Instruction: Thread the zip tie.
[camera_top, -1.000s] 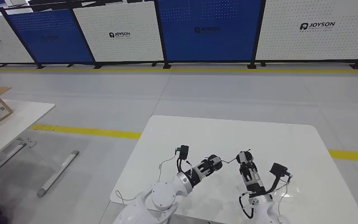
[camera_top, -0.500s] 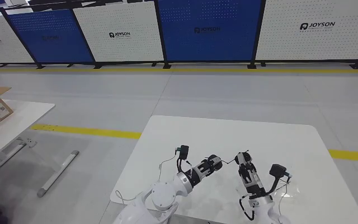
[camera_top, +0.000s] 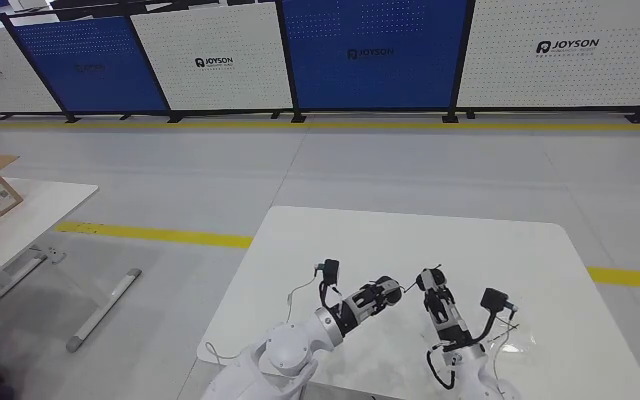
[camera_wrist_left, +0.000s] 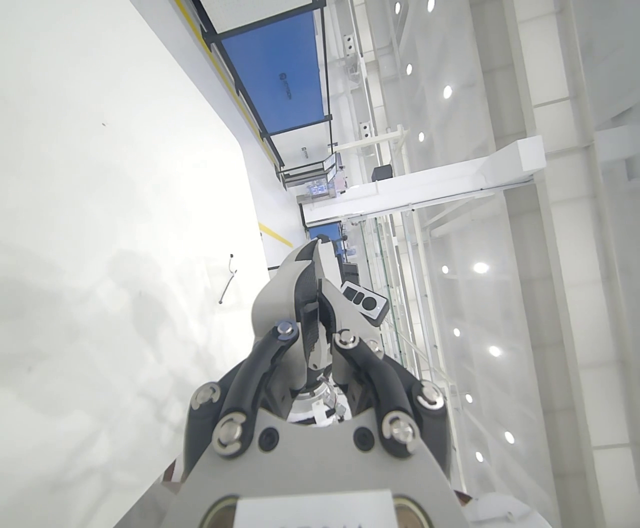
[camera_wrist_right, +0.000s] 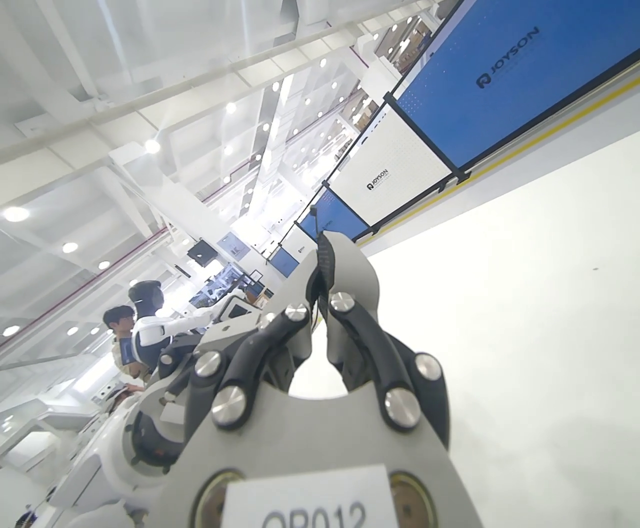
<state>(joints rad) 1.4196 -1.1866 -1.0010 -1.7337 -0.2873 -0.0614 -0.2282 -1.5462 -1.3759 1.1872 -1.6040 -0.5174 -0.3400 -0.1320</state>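
Now, over the near part of your white desk (camera_top: 500, 250), the left gripper (camera_wrist_left: 314, 260) and right gripper (camera_wrist_right: 325, 250) face each other closely, both clamped tight on the thin black zip tie (camera_top: 409, 290) stretched between the 2, off the surface.

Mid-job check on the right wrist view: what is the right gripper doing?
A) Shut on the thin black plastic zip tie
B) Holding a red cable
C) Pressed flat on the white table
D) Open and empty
A: the right gripper has its fingers closed together, and the thin black plastic zip tie pokes out past the fingertips.
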